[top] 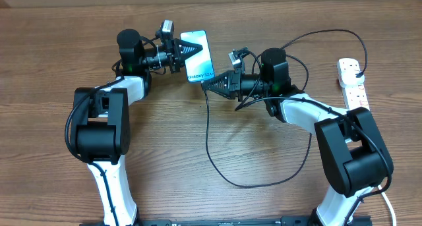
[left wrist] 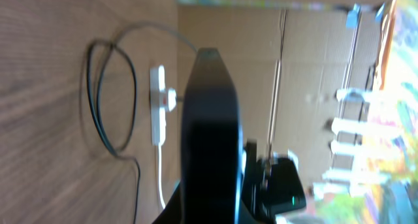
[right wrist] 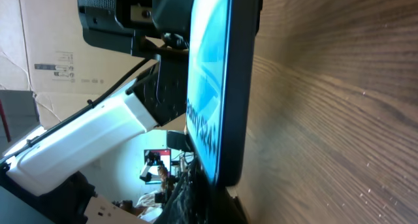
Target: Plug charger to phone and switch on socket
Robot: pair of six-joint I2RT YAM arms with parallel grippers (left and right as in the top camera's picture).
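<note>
The phone (top: 203,60), raised flat with its screen up near the worktop's (top: 53,41) far edge, is clamped in the closed left pincer (top: 194,49). The right pincer (top: 208,84), also closed, seems to pinch the charger (top: 208,127) tip at the phone's lower end. A skewed push could twist the phone loose. The worktop is wood-grain, with cardboard boxes (left wrist: 307,67) behind.

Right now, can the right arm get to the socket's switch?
Probably yes, but not at once: the right gripper is shut, seemingly on the charger tip by the phone. The socket lies uncovered beside that arm, only the plug in it.
</note>
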